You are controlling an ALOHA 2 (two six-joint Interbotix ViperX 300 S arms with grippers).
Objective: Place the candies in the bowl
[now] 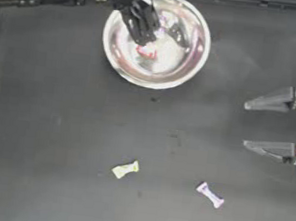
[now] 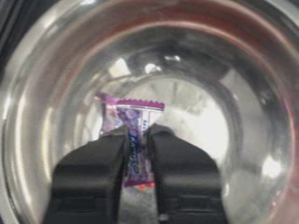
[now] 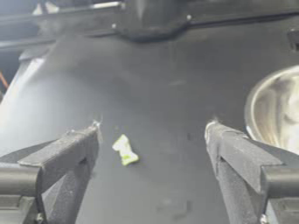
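Note:
The silver bowl (image 1: 187, 61) stands at the table's far middle. My left gripper (image 1: 142, 35) reaches in from the far left and hangs over the bowl's inside. In the left wrist view the left gripper (image 2: 137, 133) is shut on a purple candy (image 2: 133, 118), with the bowl's wall (image 2: 245, 87) all around it. A red candy (image 1: 146, 52) lies in the bowl. A yellow-green candy (image 1: 125, 169) and a white-and-pink candy (image 1: 210, 194) lie on the near table. My right gripper (image 1: 246, 124) is parked open at the right edge, holding nothing.
The right wrist view looks across the table past the open right gripper (image 3: 153, 129) to the yellow-green candy (image 3: 124, 150) and the bowl's rim (image 3: 257, 109). Rails run along the far edge.

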